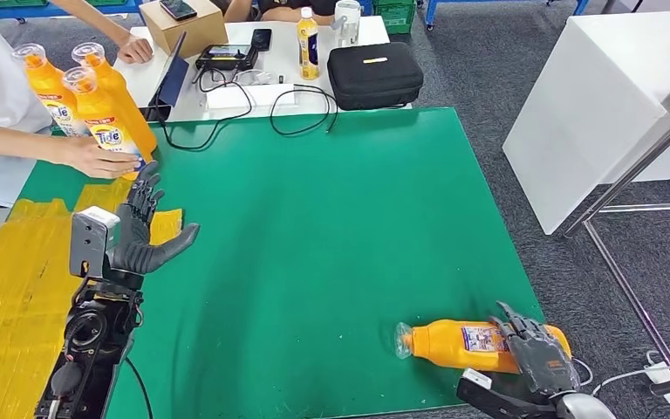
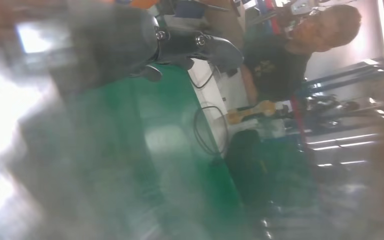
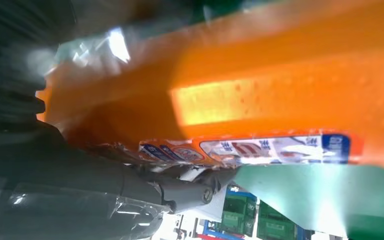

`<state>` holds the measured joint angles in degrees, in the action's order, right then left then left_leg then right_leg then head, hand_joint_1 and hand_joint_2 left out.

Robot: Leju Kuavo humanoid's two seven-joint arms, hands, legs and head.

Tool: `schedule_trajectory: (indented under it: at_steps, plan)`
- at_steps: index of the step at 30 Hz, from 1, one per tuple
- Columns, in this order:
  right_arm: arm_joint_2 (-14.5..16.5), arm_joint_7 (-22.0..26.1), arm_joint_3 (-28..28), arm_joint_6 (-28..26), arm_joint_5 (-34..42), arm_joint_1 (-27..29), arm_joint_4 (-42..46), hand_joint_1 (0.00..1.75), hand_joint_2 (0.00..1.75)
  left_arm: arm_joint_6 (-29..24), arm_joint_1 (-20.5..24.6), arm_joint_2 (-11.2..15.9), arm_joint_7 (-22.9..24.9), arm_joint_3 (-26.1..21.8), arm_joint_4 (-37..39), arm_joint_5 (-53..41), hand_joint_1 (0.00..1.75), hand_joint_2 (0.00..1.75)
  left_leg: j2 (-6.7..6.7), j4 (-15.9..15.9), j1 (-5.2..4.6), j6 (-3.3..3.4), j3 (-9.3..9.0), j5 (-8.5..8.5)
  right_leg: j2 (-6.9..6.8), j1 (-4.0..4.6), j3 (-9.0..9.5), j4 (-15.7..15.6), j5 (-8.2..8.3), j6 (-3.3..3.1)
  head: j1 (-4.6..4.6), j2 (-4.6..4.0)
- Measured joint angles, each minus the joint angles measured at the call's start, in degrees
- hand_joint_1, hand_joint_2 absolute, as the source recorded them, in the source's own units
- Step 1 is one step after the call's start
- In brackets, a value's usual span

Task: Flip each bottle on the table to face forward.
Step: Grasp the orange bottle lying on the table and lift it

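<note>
right hand (image 1: 536,347) grips lying orange bottle (image 1: 454,343); left hand (image 1: 144,229) empty, spread

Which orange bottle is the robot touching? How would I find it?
Look at the green table and go to its near right corner. An orange bottle lies there on its side, clear cap pointing left, with the robot's right hand on it. The other orange bottles stand upright together at the far left corner, by a person's hand.
</note>
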<state>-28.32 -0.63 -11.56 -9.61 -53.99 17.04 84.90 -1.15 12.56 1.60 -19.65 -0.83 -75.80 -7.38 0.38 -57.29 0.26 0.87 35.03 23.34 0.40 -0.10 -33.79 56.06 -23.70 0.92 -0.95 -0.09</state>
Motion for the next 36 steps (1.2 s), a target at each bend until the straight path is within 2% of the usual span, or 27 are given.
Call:
schedule_trajectory:
  at_steps: [13, 19, 22, 25, 31, 36]
  plan:
    - [-1.22, 1.88, -1.17, 1.11, 3.90, -1.69, -0.61, 1.75, 1.75, -0.04, 0.37, -0.27, 0.03, 0.00, 1.35, 0.58, 0.00, 1.75, 0.03, 0.00, 0.02, -0.02, -0.02, 0.05, 0.01, 0.01, 0.03, 0.00, -0.03, 0.02, -0.01, -0.01]
    - [0.44, 4.39, -1.27, -3.58, 1.61, -2.48, -1.03, 1.75, 1.75, -0.04, 0.44, -0.40, 0.04, 0.00, 1.55, 0.60, 0.00, 1.75, 0.06, 0.01, 0.02, -0.03, 0.02, 0.05, 0.06, 0.01, 0.00, 0.02, 0.01, -0.03, 0.00, 0.00]
    - [4.12, 8.19, -0.34, -9.87, 1.66, -3.08, -1.09, 1.75, 1.75, 0.15, 0.40, -0.67, 0.39, 0.00, 1.50, 0.60, 0.00, 1.75, 0.06, 0.01, 0.03, -0.04, 0.11, 0.00, 0.07, 0.03, -0.07, 0.04, 0.04, -0.07, 0.01, 0.00]
    - [10.20, 11.99, 2.03, -14.87, 4.94, -4.80, -0.30, 1.75, 1.75, 0.73, 0.27, -0.96, 1.04, 0.16, 1.21, 0.68, 0.00, 1.75, 0.06, 0.02, 0.07, -0.06, 0.16, -0.03, 0.07, 0.06, -0.13, 0.06, 0.04, -0.08, -0.04, 0.00]
    - [20.49, 15.79, 5.90, -16.05, 15.83, -8.38, 2.55, 1.75, 1.75, 2.64, -0.08, -1.27, 2.84, 1.96, 0.15, 1.76, 0.00, 1.75, 0.02, 0.02, 0.15, -0.11, 0.27, -0.06, 0.05, 0.12, -0.19, 0.07, 0.02, -0.11, -0.02, -0.01]
    - [27.20, 16.78, 7.54, -18.05, 23.00, -11.92, 3.69, 1.75, 1.75, 5.86, -0.09, -1.27, 4.05, 4.61, -1.10, 3.36, 0.00, 1.75, 0.01, 0.02, 0.14, -0.12, 0.31, -0.06, 0.05, 0.11, -0.22, 0.07, 0.01, -0.11, 0.00, 0.00]
